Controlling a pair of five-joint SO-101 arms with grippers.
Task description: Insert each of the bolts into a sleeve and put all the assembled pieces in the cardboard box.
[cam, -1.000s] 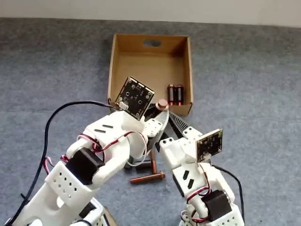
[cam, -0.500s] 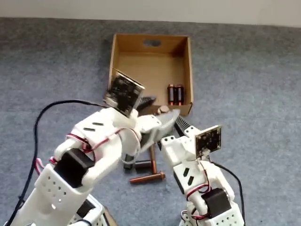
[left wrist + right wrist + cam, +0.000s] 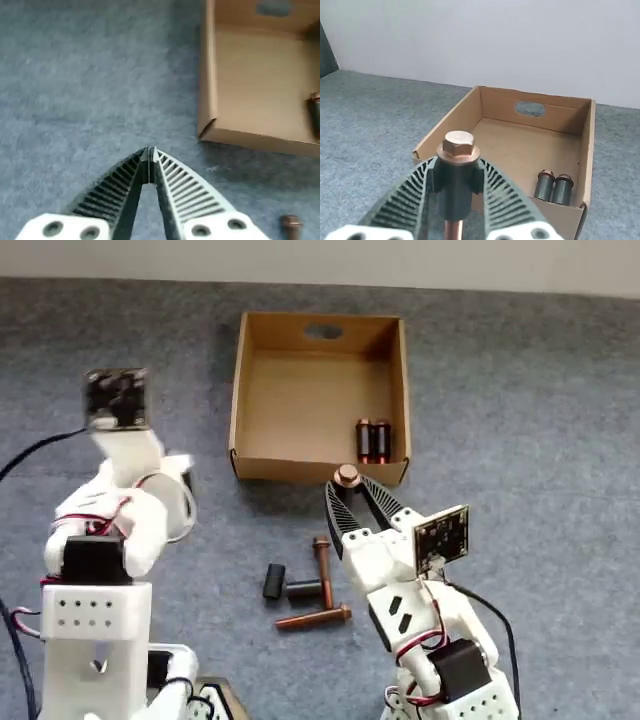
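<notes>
While the right gripper (image 3: pixel 347 490) points at the near wall of the cardboard box (image 3: pixel 270 468), we see from above that the left arm (image 3: pixel 100 540) has swung away leftward. Its wrist shows the left gripper (image 3: pixel 149 167) over grey carpet (image 3: pixel 75 75), ribbed fingers together. Right wrist: fingers clamp a dark sleeve (image 3: pixel 454 190) carrying a copper hex-headed bolt (image 3: pixel 458 145); two assembled pieces (image 3: pixel 553 187) lie boxed.

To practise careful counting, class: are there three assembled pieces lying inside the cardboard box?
No: just two assembled pieces lie side by side on the floor of the cardboard box.
</notes>
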